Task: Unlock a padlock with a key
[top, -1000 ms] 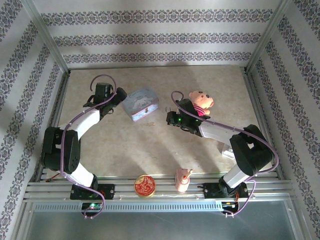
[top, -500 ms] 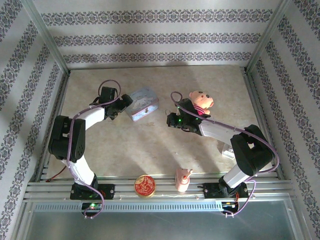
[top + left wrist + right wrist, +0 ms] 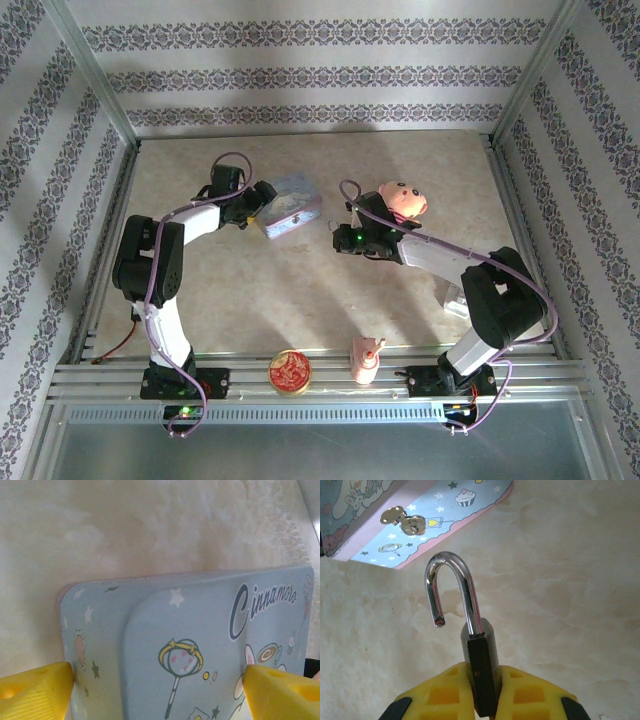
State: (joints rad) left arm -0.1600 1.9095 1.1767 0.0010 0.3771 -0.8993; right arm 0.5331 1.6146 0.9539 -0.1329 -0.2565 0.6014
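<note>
Top external, left: the left claw (image 3: 258, 200) has swung inward over the last second and now sits at the pale blue tin (image 3: 292, 208) on the tabletop (image 3: 250, 290).
Left wrist: the claw's yellow fingers (image 3: 35, 690) are spread wide across the tin's corner, gripping nothing.
Meaning: probably a move on the tin, not on the lock.
Right claw (image 3: 345, 240): unmoved, just right of the tin, clamped on the padlock (image 3: 481, 670).
Padlock look: dark body, with the silvery shackle (image 3: 452, 587) swung free at one end, so it appears already unlocked.
Tin's side: small silvery fitting (image 3: 402, 520); key or clasp, cannot tell.
</note>
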